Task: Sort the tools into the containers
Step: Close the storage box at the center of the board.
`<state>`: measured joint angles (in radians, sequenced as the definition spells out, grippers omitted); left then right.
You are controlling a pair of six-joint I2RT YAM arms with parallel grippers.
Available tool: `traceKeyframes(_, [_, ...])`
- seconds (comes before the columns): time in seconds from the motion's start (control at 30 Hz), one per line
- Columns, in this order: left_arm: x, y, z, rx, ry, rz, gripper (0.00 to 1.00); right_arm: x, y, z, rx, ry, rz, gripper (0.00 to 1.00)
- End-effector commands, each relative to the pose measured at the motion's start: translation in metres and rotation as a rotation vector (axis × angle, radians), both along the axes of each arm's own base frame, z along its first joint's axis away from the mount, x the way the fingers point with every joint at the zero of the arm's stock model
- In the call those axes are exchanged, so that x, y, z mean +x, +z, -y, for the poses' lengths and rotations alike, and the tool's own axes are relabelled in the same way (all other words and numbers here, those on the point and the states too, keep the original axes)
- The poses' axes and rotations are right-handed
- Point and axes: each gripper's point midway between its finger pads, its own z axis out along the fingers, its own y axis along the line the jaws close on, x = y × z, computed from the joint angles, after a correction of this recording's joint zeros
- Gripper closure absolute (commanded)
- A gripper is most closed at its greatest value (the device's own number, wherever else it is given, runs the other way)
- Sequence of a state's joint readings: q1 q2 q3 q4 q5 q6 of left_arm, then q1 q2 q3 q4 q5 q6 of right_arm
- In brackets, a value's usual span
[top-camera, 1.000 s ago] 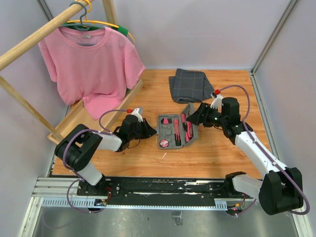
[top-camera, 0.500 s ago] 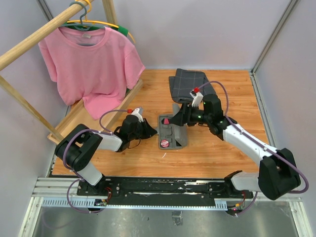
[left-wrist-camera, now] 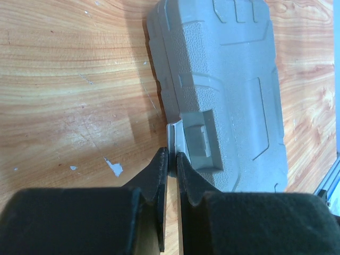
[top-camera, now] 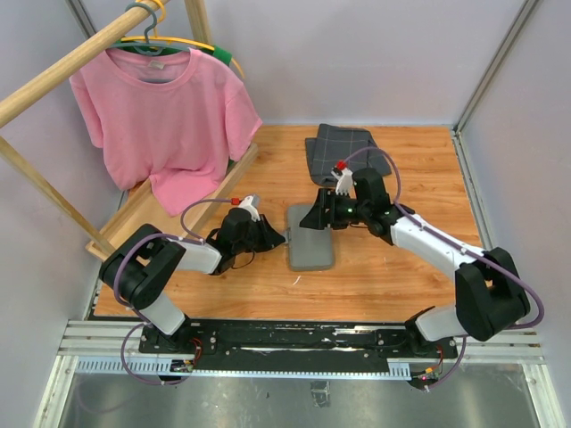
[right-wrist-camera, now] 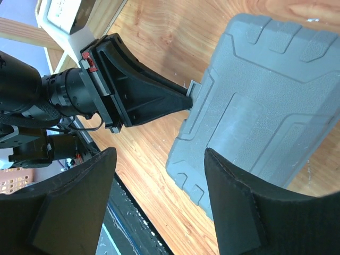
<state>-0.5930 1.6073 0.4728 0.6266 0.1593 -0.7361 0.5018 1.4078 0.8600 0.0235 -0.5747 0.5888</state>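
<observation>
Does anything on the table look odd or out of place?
A small white fleck lies on the table beside the closed grey tool case; it may be a chip or scrap. Nothing else stands out.

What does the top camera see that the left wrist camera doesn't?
Only the top camera shows the hanging pink T-shirt, the folded grey cloth and the right gripper over the far end of the grey tool case. Only the left wrist camera shows, close up, the left gripper with its jaws pinched on the latch. Both show the grey tool case, shut, lying on the wooden table.
</observation>
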Motion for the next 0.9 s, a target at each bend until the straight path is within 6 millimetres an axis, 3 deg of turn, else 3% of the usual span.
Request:
traceKeyframes(0.0, [-0.010, -0.011, -0.005, 0.049, -0.012, -0.034, 0.99, 0.010, 0.015, 0.003, -0.035, -0.020, 0.080, 0.32])
traceKeyframes(0.17, [-0.008, -0.003, -0.007, 0.050, 0.000, -0.019, 0.95, 0.012, -0.015, 0.032, -0.195, -0.115, 0.066, 0.31])
traceKeyframes(0.37, [-0.005, 0.020, -0.004, 0.026, -0.009, 0.016, 0.74, 0.011, -0.046, 0.055, -0.304, -0.199, 0.045, 0.27])
traceKeyframes(0.67, [-0.005, 0.056, -0.003, -0.023, -0.006, 0.073, 0.52, 0.009, -0.078, 0.051, -0.294, -0.204, -0.012, 0.29])
traceKeyframes(0.87, [-0.005, 0.046, -0.003, -0.010, 0.008, 0.033, 0.40, 0.003, -0.097, 0.043, -0.249, -0.188, -0.069, 0.35])
